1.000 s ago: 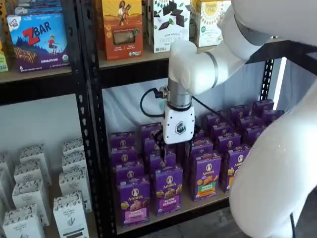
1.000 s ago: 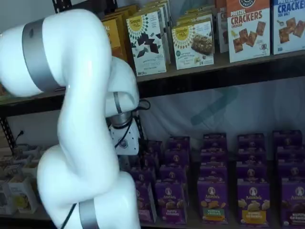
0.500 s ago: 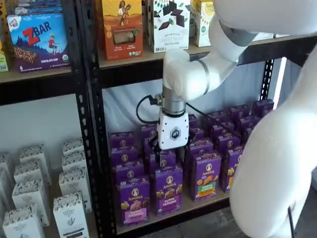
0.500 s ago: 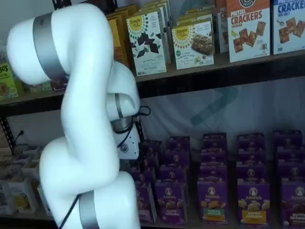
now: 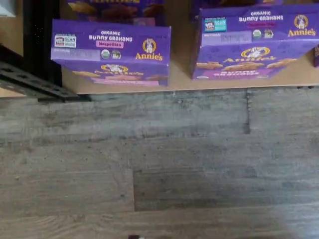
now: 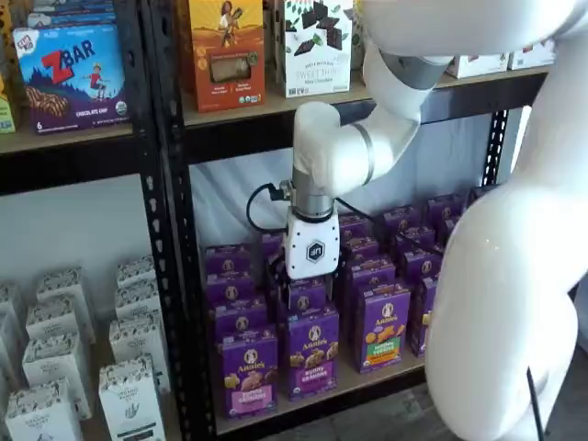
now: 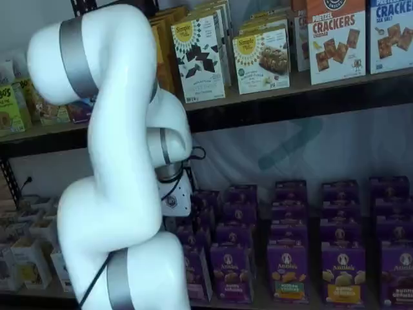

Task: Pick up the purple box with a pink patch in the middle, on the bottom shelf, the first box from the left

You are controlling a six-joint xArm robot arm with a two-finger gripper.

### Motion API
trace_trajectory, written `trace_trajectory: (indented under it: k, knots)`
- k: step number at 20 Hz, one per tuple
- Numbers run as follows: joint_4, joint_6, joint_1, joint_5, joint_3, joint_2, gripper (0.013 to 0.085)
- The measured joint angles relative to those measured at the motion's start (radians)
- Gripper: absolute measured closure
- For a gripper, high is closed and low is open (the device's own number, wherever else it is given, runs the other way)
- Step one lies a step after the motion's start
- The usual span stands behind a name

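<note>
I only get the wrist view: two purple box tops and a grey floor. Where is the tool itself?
Observer: In a shelf view the tool hangs over the rows of purple boxes, behind the front row.
Operator: Which box has the pink patch on its front?
Observer: The purple box at the front left of the bottom shelf; the pink patch sits low on its front.
Operator: Is there anything above those boxes?
Observer: A higher shelf, with an orange box and a black-and-white box standing on it.
</note>
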Motion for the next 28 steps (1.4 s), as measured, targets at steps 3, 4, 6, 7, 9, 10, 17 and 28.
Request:
trace_trajectory:
  k: [3, 4, 6, 7, 9, 10, 17, 28]
  knots:
    - [-0.008, -0.008, -0.014, -0.021, -0.030, 0.052, 0.0130]
    - [-0.009, -0.010, -0.018, -0.026, -0.037, 0.066, 0.0130]
    - [-0.012, -0.014, -0.023, -0.039, -0.051, 0.092, 0.0130]
    - [-0.010, -0.018, -0.025, -0.046, -0.056, 0.104, 0.0130]
    - [-0.005, -0.027, -0.030, -0.061, -0.070, 0.136, 0.0130]
    - [-0.001, -0.032, -0.031, -0.068, -0.074, 0.148, 0.0130]
    - [0.029, -0.060, -0.031, -0.150, -0.101, 0.250, 0.0130]
    - [0.058, -0.075, -0.016, -0.211, -0.178, 0.399, 0.0130]
